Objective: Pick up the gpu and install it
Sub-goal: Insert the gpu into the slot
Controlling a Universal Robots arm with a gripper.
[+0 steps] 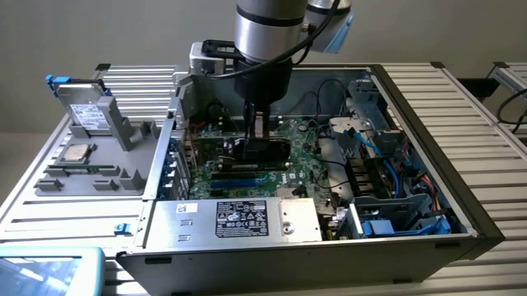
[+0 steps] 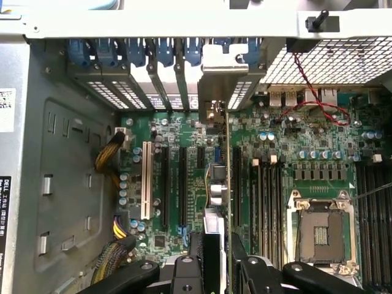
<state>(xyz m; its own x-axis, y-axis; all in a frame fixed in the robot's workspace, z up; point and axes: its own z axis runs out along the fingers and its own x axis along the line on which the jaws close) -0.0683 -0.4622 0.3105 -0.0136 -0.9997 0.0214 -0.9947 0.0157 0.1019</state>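
Note:
Inside the open computer case (image 1: 461,203), my gripper (image 1: 259,131) hangs straight down over the green motherboard (image 1: 300,161). It is shut on the gpu (image 1: 268,150), which shows here as a dark flat card held upright just above the board. In the wrist view the gpu (image 2: 227,177) is seen edge-on as a thin line running from between my fingertips (image 2: 240,252) toward the case's rear wall. Its silver end bracket (image 2: 222,82) sits up against the row of rear slot openings. The card's edge lies along the black expansion slots (image 2: 236,184).
A silver power supply (image 1: 247,219) with a black label fills the case's near corner. A drive cage with blue and black cables (image 1: 387,185) stands at the exterior view's right. Outside, on the exterior view's left, a grey holder (image 1: 91,166) carries a drive and a chip. An open processor socket (image 2: 318,229) lies beside the slots.

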